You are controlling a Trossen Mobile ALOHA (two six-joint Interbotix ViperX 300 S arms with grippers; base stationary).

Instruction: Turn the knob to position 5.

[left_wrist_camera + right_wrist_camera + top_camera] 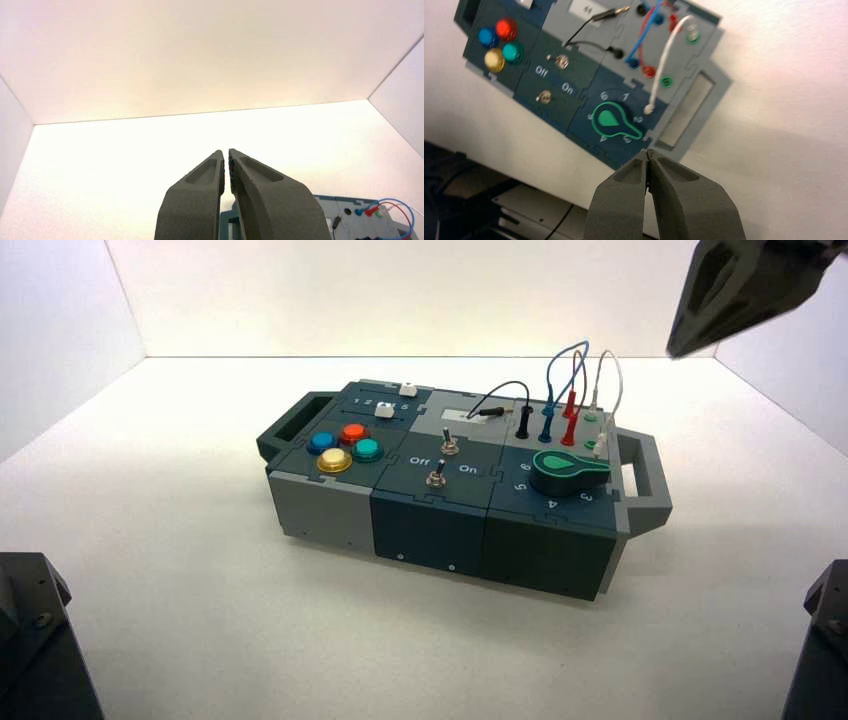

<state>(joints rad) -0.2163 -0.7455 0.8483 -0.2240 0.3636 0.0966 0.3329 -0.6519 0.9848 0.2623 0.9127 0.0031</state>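
Probably, the teal-green teardrop plastic knob point(608, 119) will feel hard and light, but a bit stiff, since it is fixed to the box and can only be turned, not lifted. It is found on the dark blue plastic panel at the front right part of the grey and dark blue plastic box point(430, 515), with its pointed end set between 2 and 3. It is best held by both flat sides of that pointed end, as the round part might slip. It should then be turned until the small white printed 5 point(590, 116) is pointed at. The right black gripper point(648, 152) is held up high, past the box's right side, pinched shut with nothing in it. The left black gripper point(225, 154) is parked off to the left, a little bit open, with nothing held. No bowl or tray is seen, and what is inside the box cannot be seen. On its top, the black wire point(590, 45) is left with one plug lying loose.
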